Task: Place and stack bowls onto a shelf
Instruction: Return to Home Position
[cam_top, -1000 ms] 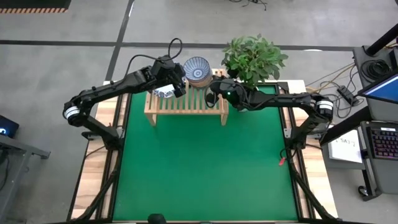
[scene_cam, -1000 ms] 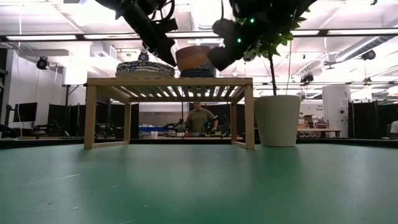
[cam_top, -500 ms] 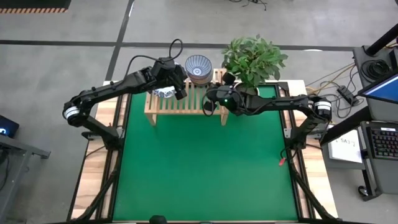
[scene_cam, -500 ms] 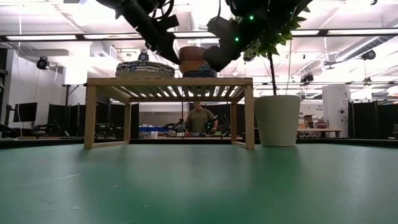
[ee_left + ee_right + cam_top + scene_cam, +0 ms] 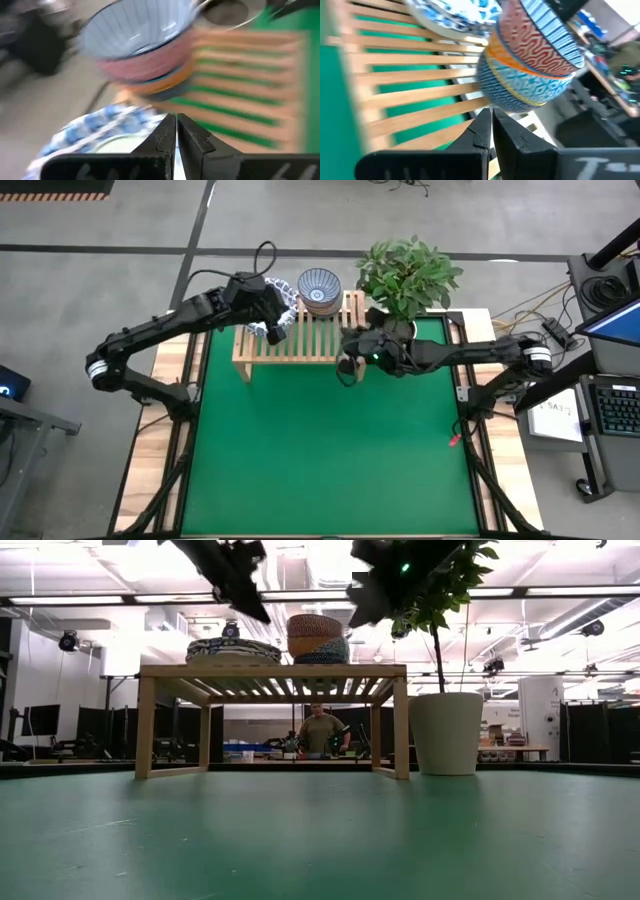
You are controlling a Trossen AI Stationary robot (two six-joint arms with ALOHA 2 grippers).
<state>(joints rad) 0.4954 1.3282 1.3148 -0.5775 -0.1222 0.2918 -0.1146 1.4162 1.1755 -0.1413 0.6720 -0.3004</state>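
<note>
The light-wood shelf (image 5: 300, 345) stands at the table's far side. On its slatted top, a stack of wide white bowls with blue patterned rims (image 5: 232, 650) rests to the left. A stack of smaller bowls (image 5: 317, 638) rests in the middle, with a blue-striped bowl (image 5: 318, 286) uppermost. My left gripper (image 5: 272, 332) is shut and hovers over the white bowls (image 5: 95, 135). My right gripper (image 5: 345, 356) is shut and hangs above the shelf's right near part. It points toward the small stack (image 5: 530, 55) without touching it.
A leafy plant (image 5: 405, 272) in a white pot (image 5: 446, 732) stands just right of the shelf at the far edge. A person (image 5: 320, 732) sits in the room beyond the table. The green mat (image 5: 320, 450) stretches bare toward the near edge.
My right gripper has drawn back from the small bowl stack toward the table's near edge. My left gripper has lifted and shifted a little toward the left, away from the small stack. Both bowl stacks stay on the shelf.
</note>
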